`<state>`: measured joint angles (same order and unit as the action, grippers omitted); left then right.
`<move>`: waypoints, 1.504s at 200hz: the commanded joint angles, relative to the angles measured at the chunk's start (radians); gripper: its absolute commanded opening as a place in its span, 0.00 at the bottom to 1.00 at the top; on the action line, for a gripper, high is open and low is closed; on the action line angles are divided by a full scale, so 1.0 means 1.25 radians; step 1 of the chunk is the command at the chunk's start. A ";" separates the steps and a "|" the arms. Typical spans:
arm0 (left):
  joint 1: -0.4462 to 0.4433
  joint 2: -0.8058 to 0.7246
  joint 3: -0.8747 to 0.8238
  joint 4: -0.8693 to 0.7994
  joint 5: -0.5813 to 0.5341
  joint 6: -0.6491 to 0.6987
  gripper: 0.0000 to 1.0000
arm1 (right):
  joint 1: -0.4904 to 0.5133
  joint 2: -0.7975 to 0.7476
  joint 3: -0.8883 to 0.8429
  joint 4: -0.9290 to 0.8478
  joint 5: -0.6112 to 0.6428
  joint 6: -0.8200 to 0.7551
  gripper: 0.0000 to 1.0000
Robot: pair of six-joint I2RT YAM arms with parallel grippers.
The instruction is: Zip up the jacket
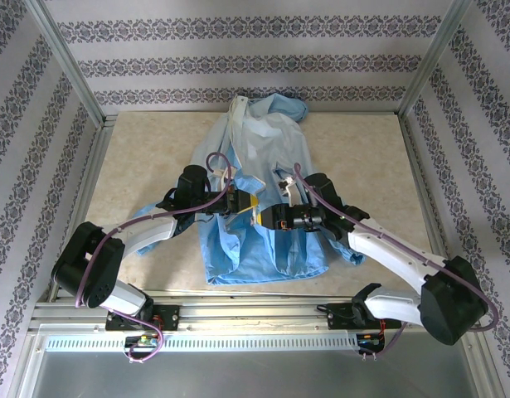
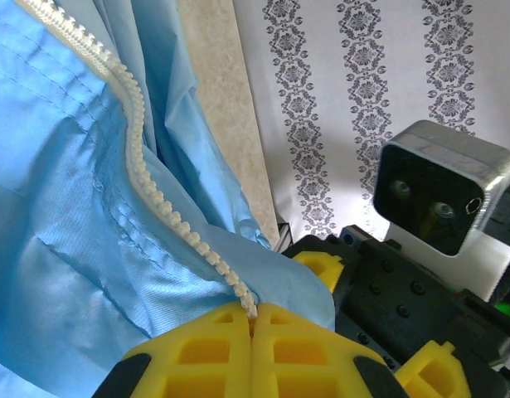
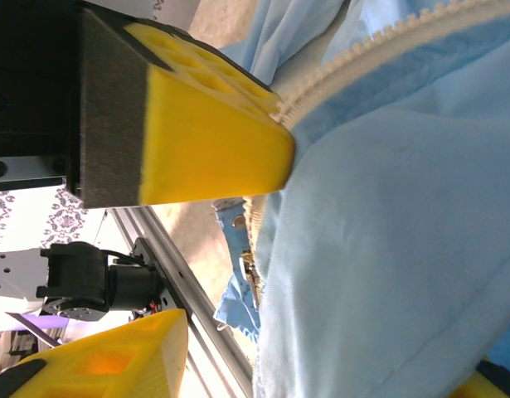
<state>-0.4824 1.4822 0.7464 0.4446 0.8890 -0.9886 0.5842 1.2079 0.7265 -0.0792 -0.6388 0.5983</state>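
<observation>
- The jacket [image 1: 259,166] lies spread on the table [image 1: 138,157], reaching its far edge.
- The left gripper [image 2: 253,319] is pinched tight on the zipper strip [image 2: 147,178].
- The right gripper [image 3: 230,249] has its fingers apart. The upper one touches the zipper strip and nothing is held.

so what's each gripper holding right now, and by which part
The left gripper pinches the jacket by its zipper strip; the right gripper is open, holding nothing.

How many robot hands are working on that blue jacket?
2. The left hand is shut, pinching the zipper at the middle of the jacket. The right hand is open just to its right, one finger against the zipper.
</observation>
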 commanded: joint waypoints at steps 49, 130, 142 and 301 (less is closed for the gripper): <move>0.006 0.006 -0.011 0.071 0.003 -0.022 0.00 | -0.004 0.033 0.023 0.034 -0.029 0.001 0.37; 0.007 -0.014 -0.016 0.023 -0.009 0.006 0.20 | -0.006 0.059 0.030 0.054 -0.037 -0.002 0.00; 0.012 -0.028 -0.011 -0.014 -0.016 0.025 0.33 | -0.007 0.060 0.031 0.050 -0.029 -0.004 0.00; 0.111 -0.376 -0.088 -0.814 -0.428 0.167 0.64 | -0.011 0.052 -0.010 -0.002 0.007 -0.066 0.00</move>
<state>-0.3447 1.0576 0.6922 -0.4728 0.3889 -0.7612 0.5777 1.2781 0.7292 -0.0799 -0.6437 0.5556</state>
